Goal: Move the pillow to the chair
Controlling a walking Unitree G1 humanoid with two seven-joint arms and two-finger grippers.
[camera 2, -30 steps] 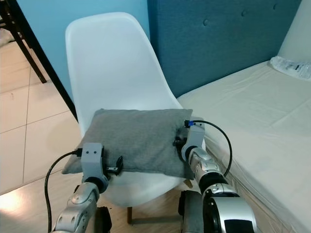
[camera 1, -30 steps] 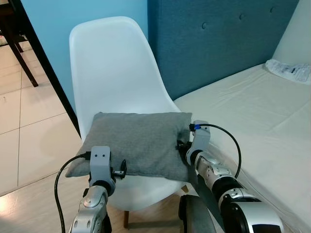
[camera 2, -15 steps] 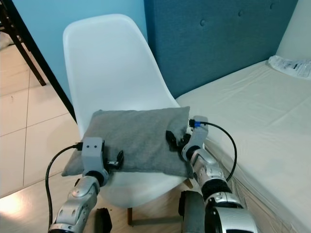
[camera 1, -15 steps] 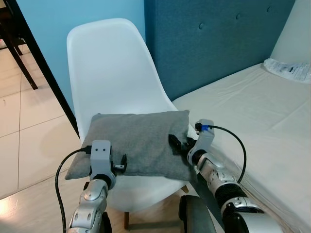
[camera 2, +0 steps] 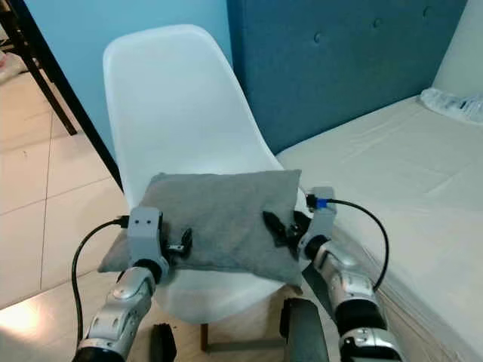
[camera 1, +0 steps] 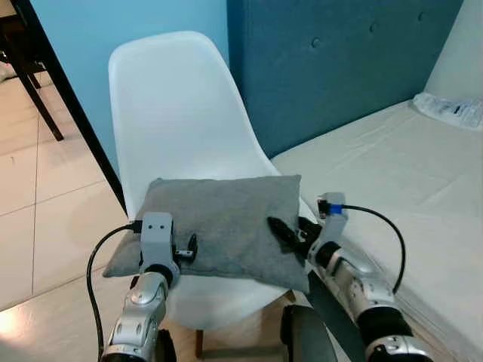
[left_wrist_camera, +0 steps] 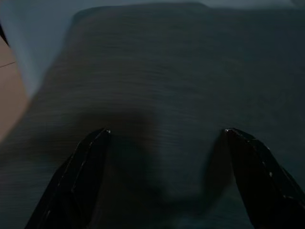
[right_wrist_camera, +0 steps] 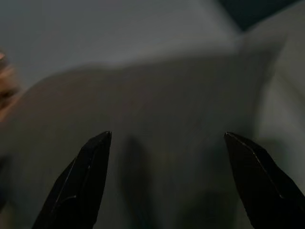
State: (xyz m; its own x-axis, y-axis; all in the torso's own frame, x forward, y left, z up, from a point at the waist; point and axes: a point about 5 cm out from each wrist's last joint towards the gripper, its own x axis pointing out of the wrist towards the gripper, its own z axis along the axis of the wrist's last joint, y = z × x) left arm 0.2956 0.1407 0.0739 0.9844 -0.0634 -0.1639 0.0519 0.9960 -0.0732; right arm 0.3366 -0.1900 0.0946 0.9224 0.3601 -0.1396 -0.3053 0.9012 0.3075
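While the grey pillow (camera 1: 219, 222) lies on the white chair (camera 1: 181, 121), left end effector (left_wrist_camera: 164, 143) and right end effector (right_wrist_camera: 167, 143) hover spread at its near edge.

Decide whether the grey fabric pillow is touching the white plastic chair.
Touching. The left eye view shows the grey fabric pillow lying flat on the white plastic chair seat, its side corners overhanging.

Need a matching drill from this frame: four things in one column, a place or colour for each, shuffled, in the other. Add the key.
Things:
1. pillow
2. chair
3. headboard
4. left gripper

Place or colour:
A. dark blue, tufted, behind the bed
B. grey, lying on the seat
C. open, at the pillow's near edge on the robot's left
D. white moulded shell beside the bed

Pairs: 1-B, 2-D, 3-A, 4-C
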